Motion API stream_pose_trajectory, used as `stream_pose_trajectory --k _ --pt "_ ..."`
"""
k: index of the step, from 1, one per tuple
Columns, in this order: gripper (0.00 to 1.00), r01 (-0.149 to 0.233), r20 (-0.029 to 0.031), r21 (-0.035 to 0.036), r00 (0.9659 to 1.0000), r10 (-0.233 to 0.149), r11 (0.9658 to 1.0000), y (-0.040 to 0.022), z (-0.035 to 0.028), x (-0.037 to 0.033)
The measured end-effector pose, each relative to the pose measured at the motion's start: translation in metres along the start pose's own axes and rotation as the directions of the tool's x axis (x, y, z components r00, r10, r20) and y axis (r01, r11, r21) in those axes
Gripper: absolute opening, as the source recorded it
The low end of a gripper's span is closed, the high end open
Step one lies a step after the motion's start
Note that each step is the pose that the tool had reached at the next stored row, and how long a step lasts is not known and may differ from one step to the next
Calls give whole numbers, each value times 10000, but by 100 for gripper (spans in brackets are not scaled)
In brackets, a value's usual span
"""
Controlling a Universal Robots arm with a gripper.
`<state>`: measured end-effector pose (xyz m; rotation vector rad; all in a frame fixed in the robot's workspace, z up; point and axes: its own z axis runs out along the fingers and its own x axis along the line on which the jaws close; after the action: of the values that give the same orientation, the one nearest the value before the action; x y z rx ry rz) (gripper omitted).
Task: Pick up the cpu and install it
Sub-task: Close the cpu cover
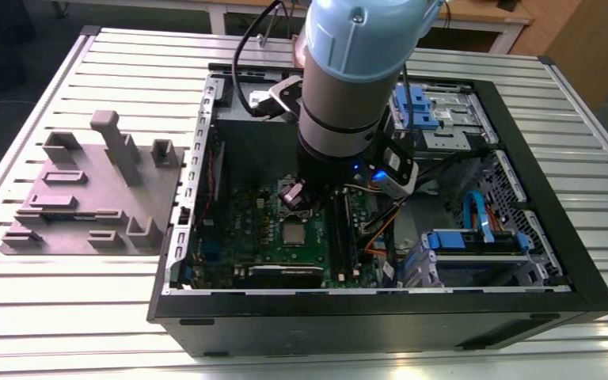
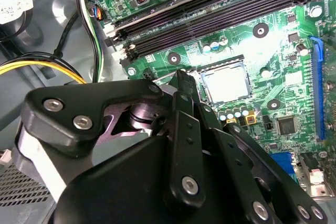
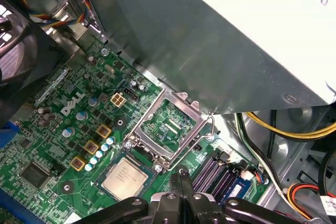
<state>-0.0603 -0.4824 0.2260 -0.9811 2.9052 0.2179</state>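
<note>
In the exterior view you see the arm (image 1: 351, 71) reaching down into the open computer case (image 1: 389, 305), which lies on a slatted metal table (image 1: 93, 317). The gripper (image 1: 295, 198) hangs low over the green motherboard (image 1: 243, 229). The cpu (image 1: 294, 233) sits in its socket near the middle of the board, just below the gripper tips. A grey stepped block (image 1: 88, 194) rests on the table at the exterior view's left, beside the case.

In the second wrist view you look over the black gripper (image 2: 181, 80). Its fingers (image 2: 185, 93) are pressed together and hold nothing. The cpu (image 2: 226, 81) lies flat in the socket, just beside the fingertips, and the memory slots (image 2: 210, 11) run further along the board.

In the first wrist view the cpu (image 3: 123, 178) lies in the socket, the metal load frame (image 3: 169, 129) stands lifted, hinged at the socket's edge. The gripper (image 3: 181, 174) seems to be slightly apart from the chip, but the angle makes this hard to judge.
</note>
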Motion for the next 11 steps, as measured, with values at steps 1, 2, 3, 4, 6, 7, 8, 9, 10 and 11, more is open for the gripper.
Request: stream_pose_trajectory --k 1,2,3,4,6,7,8,9,10,11 --pt "10 0 0 0 10000 0 10000 0 0 0" --pt "10 0 0 0 10000 0 10000 0 0 0" --pt "10 1 0 0 10000 -1 10000 0 0 0" --pt "10 0 0 0 10000 0 10000 0 0 0" --pt "10 1 0 0 10000 -1 10000 0 0 0" --pt "10 1 0 0 10000 -1 10000 0 0 0" --pt "10 1 -1 0 10000 -1 10000 0 0 0" --pt "10 1 0 -1 10000 -1 10000 0 0 0" --pt "10 2 24 -32 10000 -2 10000 0 1 0" --pt "10 5 118 -153 9999 -3 9999 -1 3 0"
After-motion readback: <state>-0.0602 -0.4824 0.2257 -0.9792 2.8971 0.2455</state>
